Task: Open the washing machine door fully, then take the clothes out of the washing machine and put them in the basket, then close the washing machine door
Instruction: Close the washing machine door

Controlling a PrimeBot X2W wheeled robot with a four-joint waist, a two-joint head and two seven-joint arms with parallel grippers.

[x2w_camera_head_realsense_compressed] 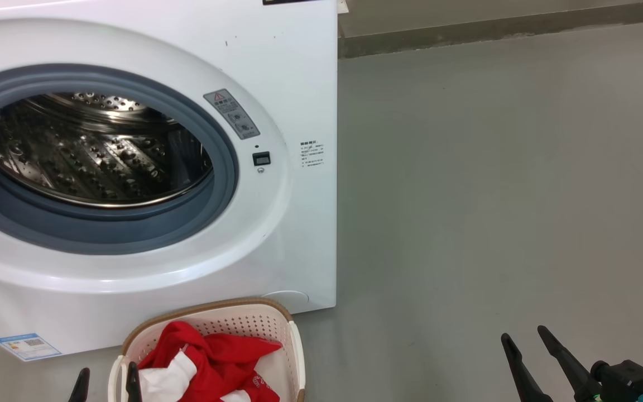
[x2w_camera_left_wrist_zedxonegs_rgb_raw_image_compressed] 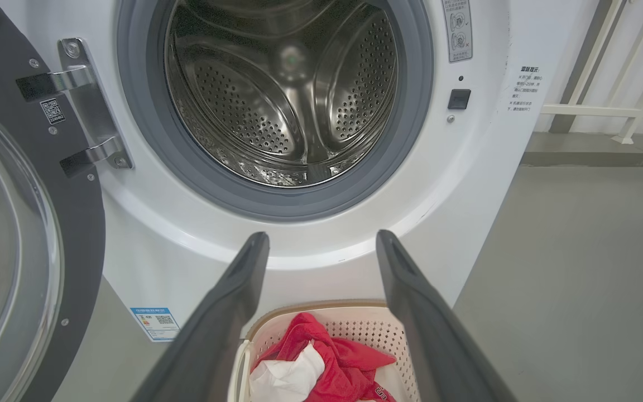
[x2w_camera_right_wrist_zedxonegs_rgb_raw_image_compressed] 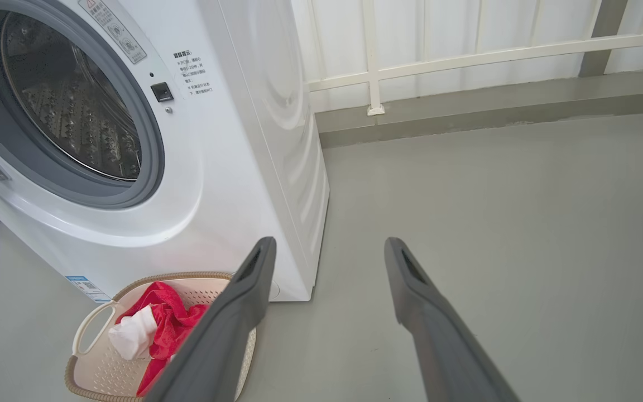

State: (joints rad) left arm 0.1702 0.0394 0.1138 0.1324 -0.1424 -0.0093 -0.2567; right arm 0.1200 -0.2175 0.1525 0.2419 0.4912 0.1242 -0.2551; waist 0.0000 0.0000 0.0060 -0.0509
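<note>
Both sets released and empty, fingers spread wide, nothing between them. Just below and ahead of the left jaws: the basket point(x2w_camera_head_realsense_compressed: 243, 325), with the clothes point(x2w_camera_head_realsense_compressed: 215, 357) heaped red and white inside, set close under the washing machine point(x2w_camera_head_realsense_compressed: 299, 84), probably for a short drop from drum to basket. Above and beyond the left jaws: the drum point(x2w_camera_left_wrist_zedxonegs_rgb_raw_image_compressed: 282, 95), bare steel, nothing in it. Off to the left of the left jaws: the washing machine door point(x2w_camera_left_wrist_zedxonegs_rgb_raw_image_compressed: 84, 223), swung wide on its hinge point(x2w_camera_left_wrist_zedxonegs_rgb_raw_image_compressed: 87, 106), clear of the opening. Right jaws well apart from the basket, over bare floor point(x2w_camera_head_realsense_compressed: 494, 195). Probably only the door closing to go. From the left wrist view, hinge and door glass in plain sight; from the head view, at most a dark sliver at the edge; from the right wrist view, the machine's side and a white railing point(x2w_camera_right_wrist_zedxonegs_rgb_raw_image_compressed: 370, 56) beyond
</note>
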